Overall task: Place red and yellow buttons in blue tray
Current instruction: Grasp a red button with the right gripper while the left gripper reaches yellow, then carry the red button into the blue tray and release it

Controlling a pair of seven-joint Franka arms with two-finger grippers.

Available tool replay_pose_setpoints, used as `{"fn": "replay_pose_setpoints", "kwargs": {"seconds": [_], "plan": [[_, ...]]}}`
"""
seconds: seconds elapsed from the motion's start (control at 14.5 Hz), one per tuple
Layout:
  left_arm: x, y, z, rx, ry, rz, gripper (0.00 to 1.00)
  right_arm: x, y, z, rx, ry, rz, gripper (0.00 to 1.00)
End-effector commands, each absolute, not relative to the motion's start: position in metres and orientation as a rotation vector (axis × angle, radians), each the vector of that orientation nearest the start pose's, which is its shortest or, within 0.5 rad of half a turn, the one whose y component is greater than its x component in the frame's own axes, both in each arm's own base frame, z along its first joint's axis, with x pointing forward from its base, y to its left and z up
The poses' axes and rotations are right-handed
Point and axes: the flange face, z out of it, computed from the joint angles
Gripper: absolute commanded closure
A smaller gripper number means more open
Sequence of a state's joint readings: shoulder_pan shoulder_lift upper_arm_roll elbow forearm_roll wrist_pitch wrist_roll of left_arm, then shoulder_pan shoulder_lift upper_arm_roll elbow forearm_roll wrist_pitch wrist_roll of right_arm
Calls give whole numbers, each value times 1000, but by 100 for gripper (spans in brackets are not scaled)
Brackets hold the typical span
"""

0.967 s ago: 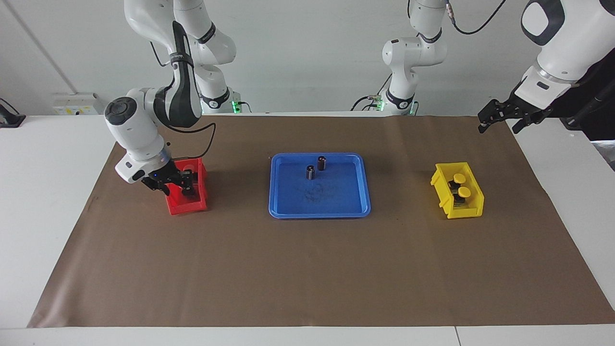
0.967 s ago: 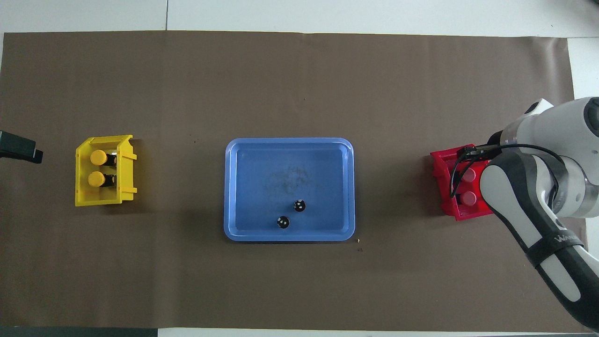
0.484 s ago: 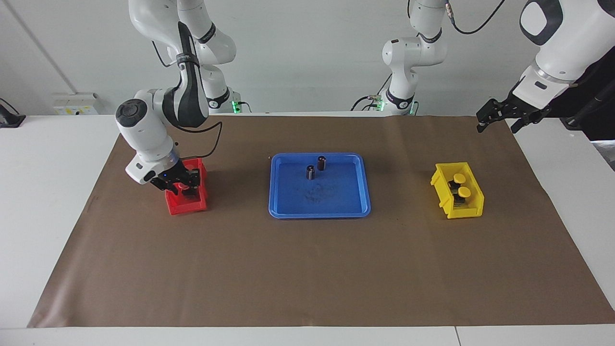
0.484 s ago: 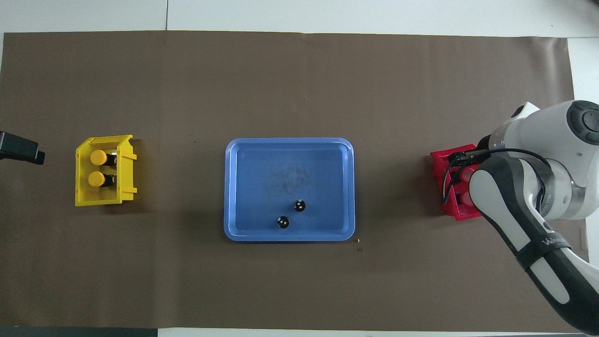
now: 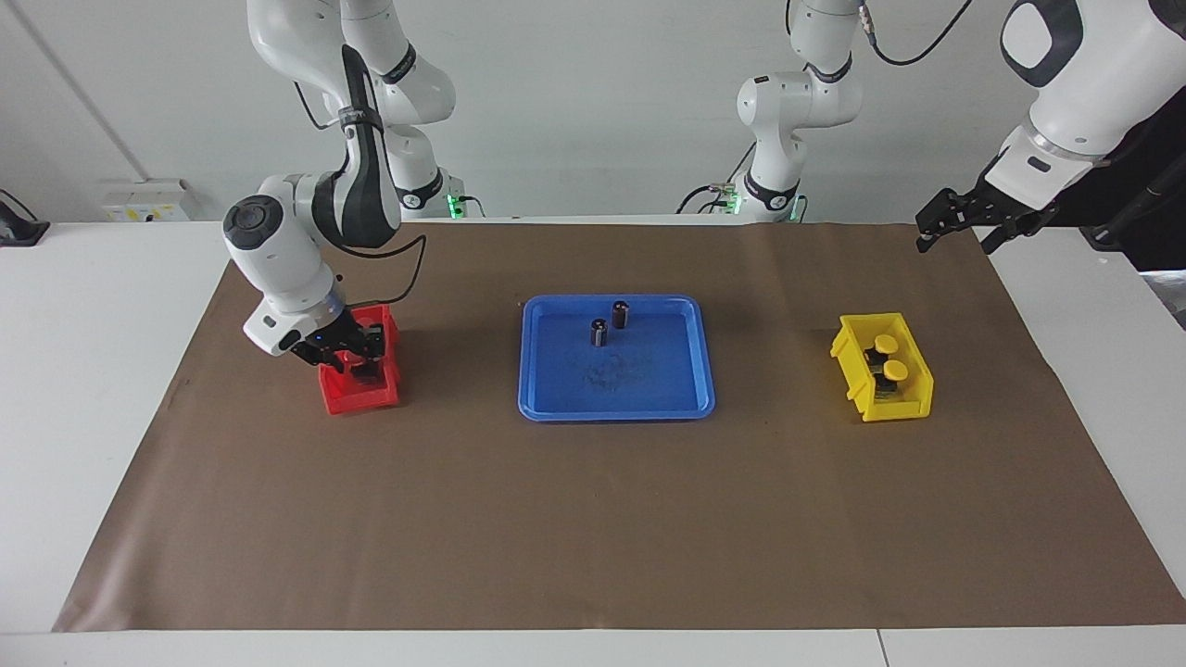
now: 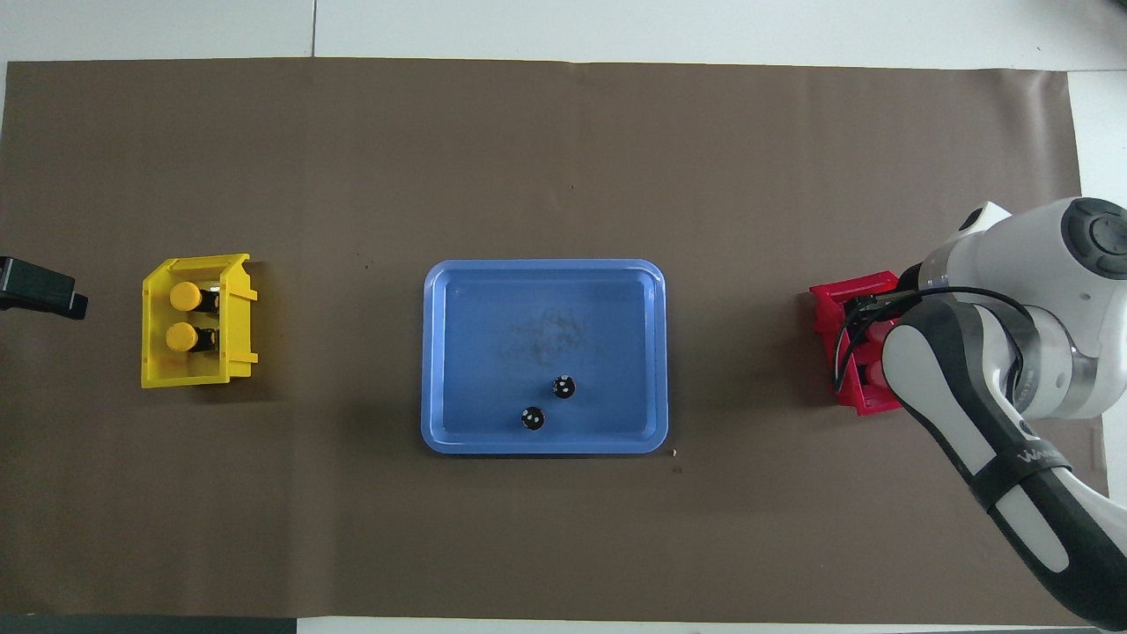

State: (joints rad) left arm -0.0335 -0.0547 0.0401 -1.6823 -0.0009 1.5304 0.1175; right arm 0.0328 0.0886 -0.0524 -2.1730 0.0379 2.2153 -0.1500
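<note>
The blue tray [image 5: 616, 412] [image 6: 544, 445] lies mid-table. Two yellow buttons [image 5: 887, 345] [image 6: 183, 297] stand in the yellow bin [image 5: 885, 409] [image 6: 189, 380] toward the left arm's end. The red bin [image 5: 361, 398] [image 6: 828, 304] stands toward the right arm's end. My right gripper [image 5: 357, 357] reaches down into the red bin and partly hides the red buttons; in the overhead view the right arm [image 6: 960, 370] covers the right part of the bin. My left gripper [image 5: 954, 230] [image 6: 40, 291] is open and empty, raised over the mat's edge, apart from the yellow bin.
Two dark cylinders without coloured caps [image 5: 599, 333] [image 6: 563, 386] stand in the tray, in its part nearer to the robots. A brown mat [image 5: 593, 519] covers the table.
My right gripper has shifted a little toward the tray and now sits over the inside of the red bin. My left gripper has barely moved.
</note>
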Motion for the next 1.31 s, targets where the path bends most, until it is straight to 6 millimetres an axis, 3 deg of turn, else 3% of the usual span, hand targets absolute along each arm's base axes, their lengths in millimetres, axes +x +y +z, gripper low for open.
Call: {"fn": "replay_pose_setpoints", "kwargs": {"seconds": [0.0,0.14,0.35,0.48,0.69,0.76,0.9,1.04,1.24], "plan": [[521,-2,586,-3140,112,80,1,530,-12,350,-3083,-190,79,45],[534,-1,566,-3137,112,56,1,528,-12,349,-3083,-192,89,46],[547,-11,482,-3133,137,-9,2,525,-12,346,-3083,-195,103,52],[561,-11,451,-3131,125,-24,2,522,-14,345,-3081,-213,110,57],[577,-7,431,-3129,113,-72,3,521,-18,345,-3086,-207,115,71],[578,-3,428,-3130,101,-69,7,521,-19,345,-3086,-207,120,78],[579,-1,425,-3130,93,-89,17,524,-19,348,-3087,-211,128,80],[577,-1,409,-3134,54,-55,19,537,-17,365,-3084,-214,151,80],[572,18,393,-3134,-45,-43,30,574,-5,414,-3073,-216,225,80]]}}
